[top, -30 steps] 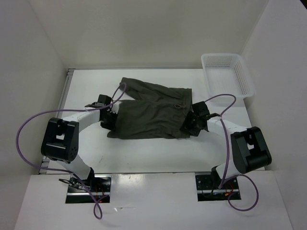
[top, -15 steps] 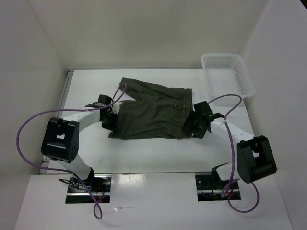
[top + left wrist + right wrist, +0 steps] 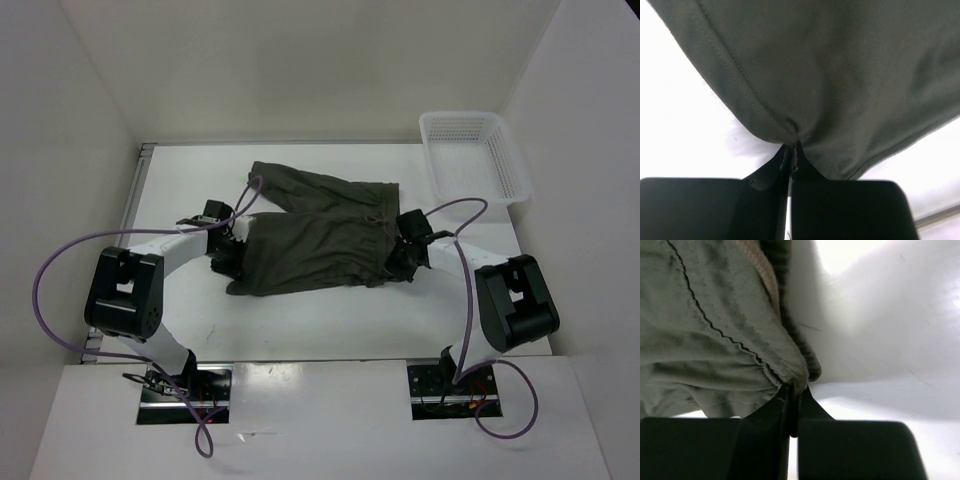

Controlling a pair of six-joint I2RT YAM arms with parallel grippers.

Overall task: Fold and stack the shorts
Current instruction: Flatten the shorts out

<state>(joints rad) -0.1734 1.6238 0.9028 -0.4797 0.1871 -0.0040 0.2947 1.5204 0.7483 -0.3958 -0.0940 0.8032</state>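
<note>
Mid-table (image 3: 300,322), shorts (image 3: 315,240) lie long axis left-right. Left hand (image 3: 230,256) pinches the near leg hem, right hand (image 3: 398,262) the near waistband end. Fold likely goes away from the arms.

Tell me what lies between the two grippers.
The shorts fill the whole stretch, as the top view shows. The left gripper is shut on the hem end and the right gripper on the waistband end.

Dark olive shorts (image 3: 315,232) mid-table, not yet folded, waistband at right.
</note>
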